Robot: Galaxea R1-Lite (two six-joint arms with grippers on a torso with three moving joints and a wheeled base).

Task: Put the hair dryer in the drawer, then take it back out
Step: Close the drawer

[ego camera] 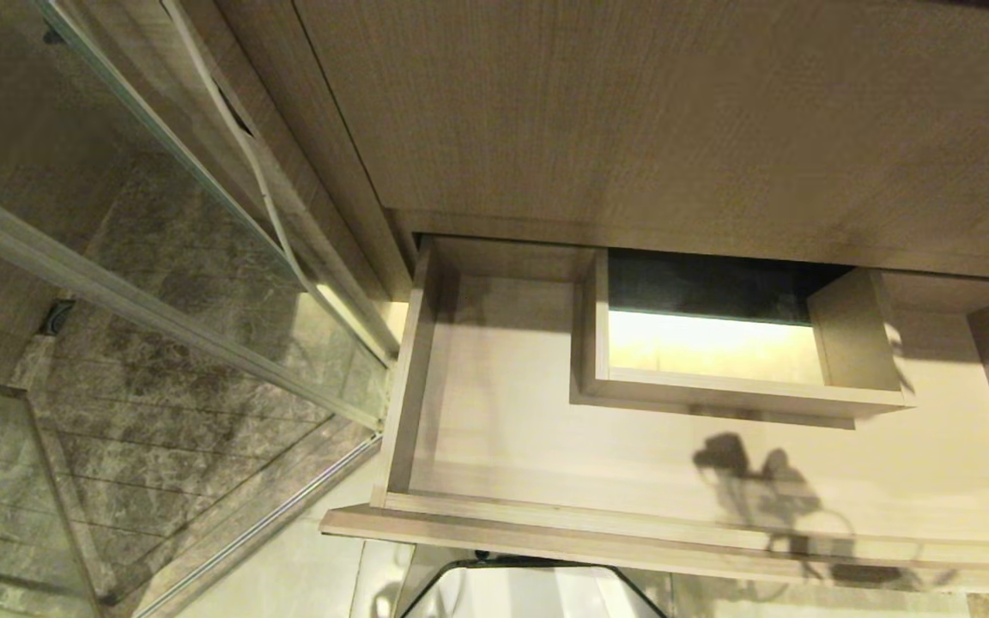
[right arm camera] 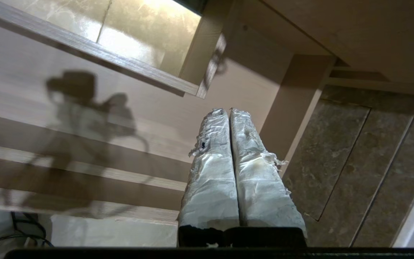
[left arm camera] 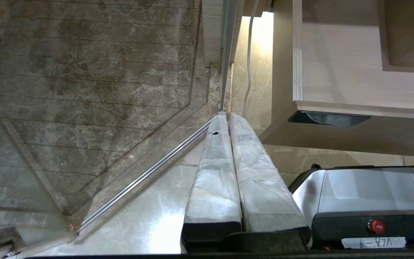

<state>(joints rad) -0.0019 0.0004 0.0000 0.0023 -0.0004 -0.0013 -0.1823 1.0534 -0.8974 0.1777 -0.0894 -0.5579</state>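
The drawer (ego camera: 546,525) stands pulled out, and its light wood-grain floor (right arm camera: 149,118) is bare. A boxed cutout (ego camera: 743,396) sits at its rear centre. The hair dryer is out of view. My right gripper (right arm camera: 228,110) is shut with nothing between its wrapped fingers; it hangs over the drawer's right end near the side wall (right arm camera: 289,108). Its shadow (ego camera: 761,489) falls on the drawer floor. My left gripper (left arm camera: 226,117) is shut and empty, parked low beside the drawer's left corner (left arm camera: 297,104). Neither arm shows in the head view.
A taller wood-grain panel (ego camera: 675,112) rises above the drawer. Left of it are a glass shower door (ego camera: 160,300) with a metal rail (left arm camera: 138,180) and a hanging white cord (ego camera: 245,154). My base (left arm camera: 365,201) sits under the drawer front. Dark stone tiles (right arm camera: 354,154) lie to the right.
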